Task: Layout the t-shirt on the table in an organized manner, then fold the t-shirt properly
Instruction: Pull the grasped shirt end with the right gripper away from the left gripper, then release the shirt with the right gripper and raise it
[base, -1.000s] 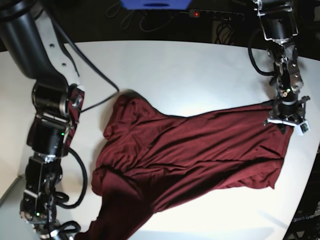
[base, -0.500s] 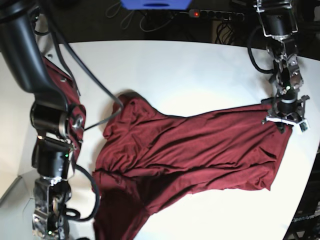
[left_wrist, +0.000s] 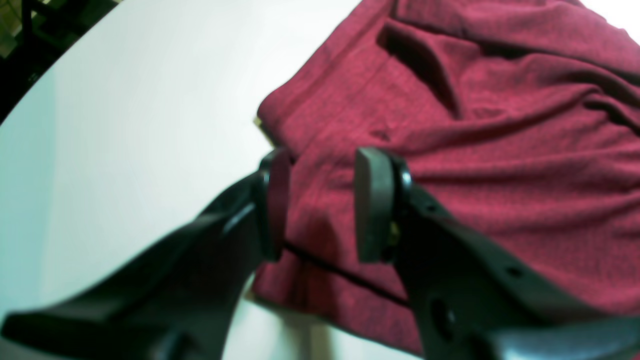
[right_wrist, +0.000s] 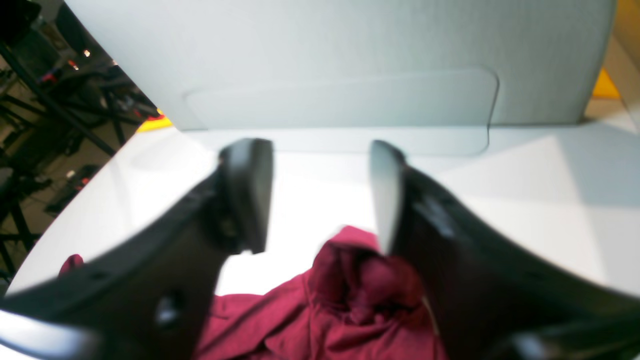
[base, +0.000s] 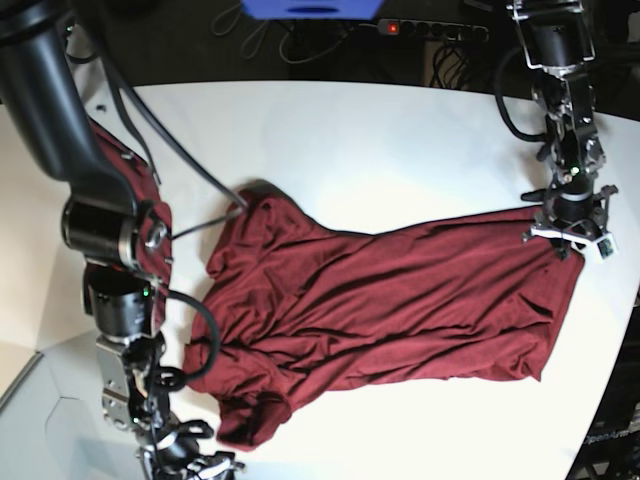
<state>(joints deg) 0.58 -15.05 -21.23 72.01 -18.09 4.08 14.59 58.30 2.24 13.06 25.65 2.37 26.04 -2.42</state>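
The maroon t-shirt (base: 380, 300) lies spread and creased across the white table (base: 380, 140). Its lower-left part is bunched near the front edge. My left gripper (base: 568, 238) stands over the shirt's right corner. In the left wrist view the left gripper (left_wrist: 322, 205) is open, its jaws either side of the t-shirt (left_wrist: 475, 125) near its hem edge. My right gripper (base: 190, 462) is at the bottom left. In the right wrist view the right gripper (right_wrist: 320, 195) is open and holds nothing, just above a bunched lump of the t-shirt (right_wrist: 350, 300).
A power strip (base: 430, 28) with a red light and a blue object (base: 310, 8) lie behind the table. The right arm's black cable (base: 190, 165) runs over the table toward the shirt. The curved table edge is close to the left gripper.
My right gripper has opened and let go of the shirt. The part that trailed to the bottom edge now lies bunched on the table. The left gripper has stayed put.
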